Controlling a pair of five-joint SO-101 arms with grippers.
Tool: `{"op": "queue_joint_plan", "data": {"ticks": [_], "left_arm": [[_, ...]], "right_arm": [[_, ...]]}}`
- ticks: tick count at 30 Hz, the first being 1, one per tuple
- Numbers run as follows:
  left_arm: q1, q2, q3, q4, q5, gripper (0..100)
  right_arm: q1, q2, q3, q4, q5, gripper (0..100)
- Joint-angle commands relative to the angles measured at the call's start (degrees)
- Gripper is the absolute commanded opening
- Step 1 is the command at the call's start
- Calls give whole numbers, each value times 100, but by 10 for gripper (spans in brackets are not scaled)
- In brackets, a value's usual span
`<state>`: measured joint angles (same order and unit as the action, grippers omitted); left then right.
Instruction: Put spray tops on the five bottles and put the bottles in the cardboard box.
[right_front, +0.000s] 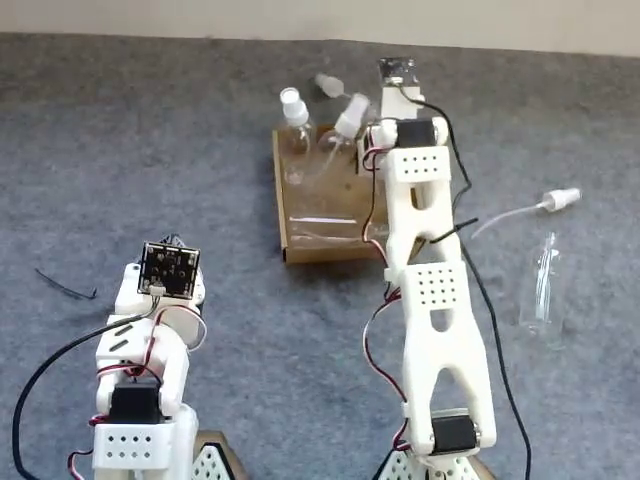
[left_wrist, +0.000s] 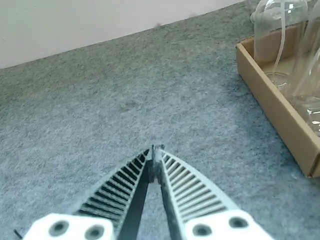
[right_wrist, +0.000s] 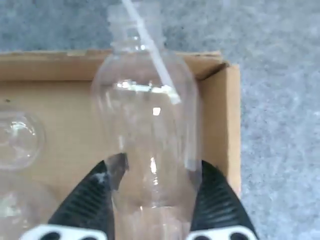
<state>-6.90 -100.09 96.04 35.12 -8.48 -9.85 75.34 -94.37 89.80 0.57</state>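
Soft, even light falls from above on the grey worktop (right_front: 200, 150), and the far part of it is dimmer. Shadows are faint and soft-edged; the plainest is a thin dark strip along the near side of the cardboard box (right_front: 330, 255). The wall (left_wrist: 75, 25) at the far edge is bright and pale. The clear bottle (right_wrist: 150, 110), gripped by the right hand (right_wrist: 156, 170), carries small white glints on its shoulder. The left hand (left_wrist: 156, 150), closed, is evenly lit along its pale ribbed fingers (left_wrist: 190, 180).

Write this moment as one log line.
left gripper shut | right gripper shut on held bottle at cardboard box | loose bottle uncapped
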Motion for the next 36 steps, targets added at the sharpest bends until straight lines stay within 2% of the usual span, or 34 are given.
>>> {"op": "queue_joint_plan", "data": {"ticks": [1,8,22,36], "left_arm": [[92,-40,127,-158,-53,21],[84,-40,127,-158,-53,21],[92,-40,127,-158,-53,21],[92,-40,127,-158,-53,21]], "right_arm": [[-268,-796,-637,-22,-62,4],[-664,-945,-637,57,-62,4],[-567,-971,-637,382,-62,4],[-699,-2554,-637,989,-176,4]]}}
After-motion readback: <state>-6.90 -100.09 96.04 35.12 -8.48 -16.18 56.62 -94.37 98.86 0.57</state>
